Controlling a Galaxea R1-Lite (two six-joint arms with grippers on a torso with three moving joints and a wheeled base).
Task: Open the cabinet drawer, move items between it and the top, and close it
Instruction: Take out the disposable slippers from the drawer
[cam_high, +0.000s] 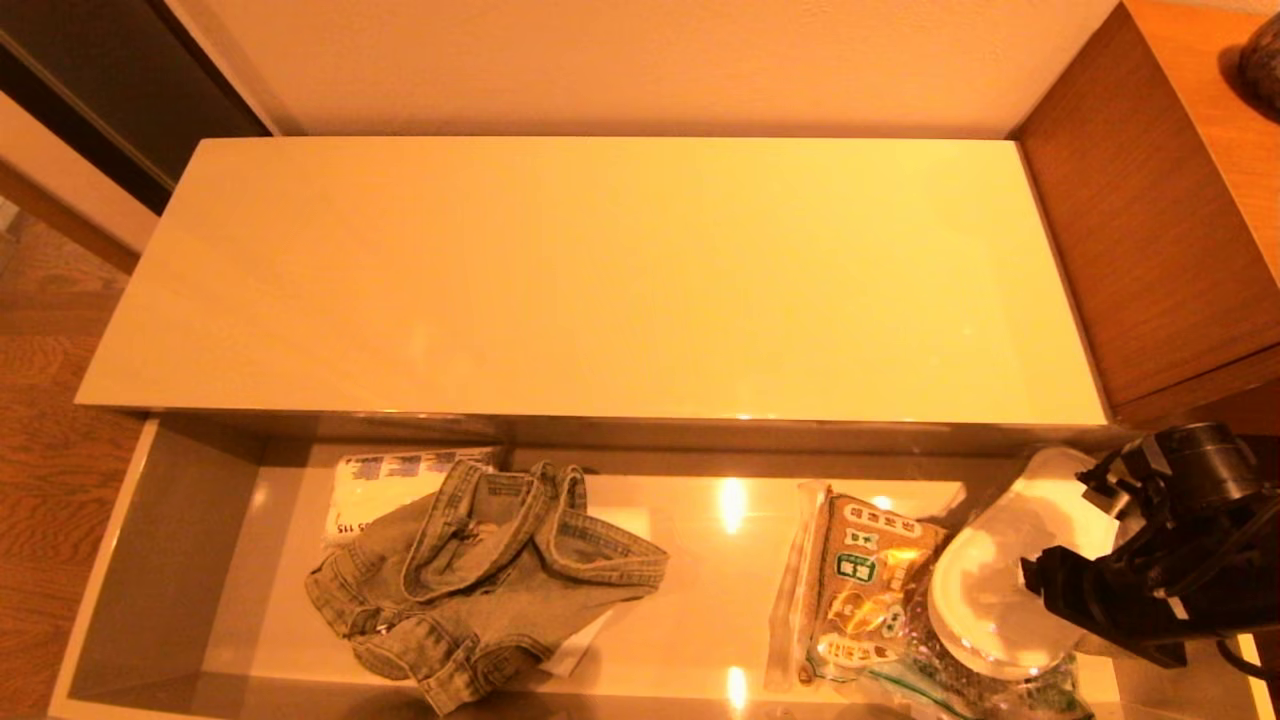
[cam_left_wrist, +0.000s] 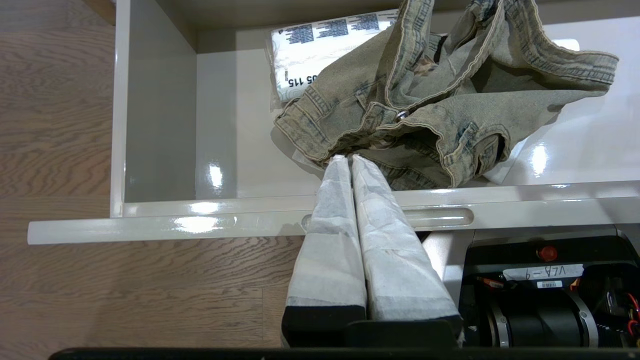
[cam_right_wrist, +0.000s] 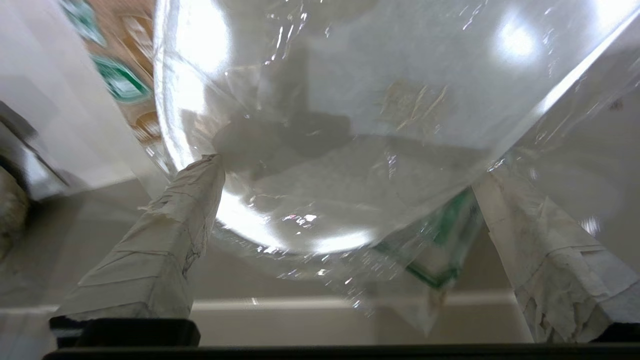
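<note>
The cabinet fills the head view, its glossy beige top bare; its front is hidden below the overhang. The drawer stands pulled out beneath it, its near edge cut off by the frame. In the drawer's left half lies the crumpled faded denim garment, stitched seams showing, which covers part of a white tissue pack with dark print. At the right end the white slippers in clear wrap lie over a brown printed food bag, hiding part of it. The right gripper is spread wide with its taped fingers either side of the slippers' rounded end; whether they touch the wrap is unclear. The left gripper hangs at the drawer front, jaws pressed together and empty, tips just beside the garment
</note>
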